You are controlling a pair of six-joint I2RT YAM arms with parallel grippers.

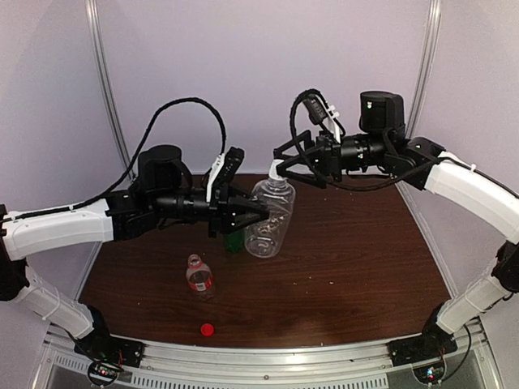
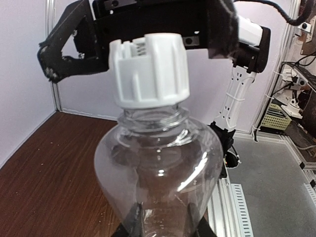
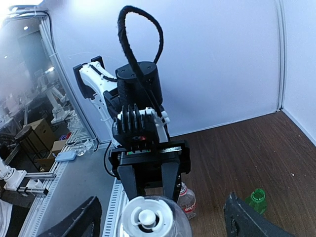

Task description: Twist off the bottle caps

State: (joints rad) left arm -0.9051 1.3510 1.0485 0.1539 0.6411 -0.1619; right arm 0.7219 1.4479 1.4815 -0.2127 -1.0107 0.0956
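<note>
My left gripper [image 1: 258,209] is shut on the larger clear ribbed bottle [image 1: 269,219] and holds it above the table; in the left wrist view its fingers [image 2: 129,223] clamp the bottle [image 2: 158,163] low on its body. The white-grey cap [image 1: 276,172] sits on the bottle's neck [image 2: 148,69]. My right gripper [image 1: 282,164] is open, its fingers [image 3: 74,221] spread wide on either side of the cap [image 3: 146,220], not touching it. The short clear bottle [image 1: 199,275] with the red label stands on the table. The red cap [image 1: 208,329] lies loose near the front edge. The green bottle [image 3: 256,200] stands with an open neck. The green cap is out of view.
The green bottle [image 1: 233,241] stands just under my left gripper, mostly hidden by it. The short bottle also shows in the right wrist view [image 3: 186,200]. The brown table [image 1: 357,267] is walled at the back and sides; a metal rail [image 1: 268,361] runs along the front.
</note>
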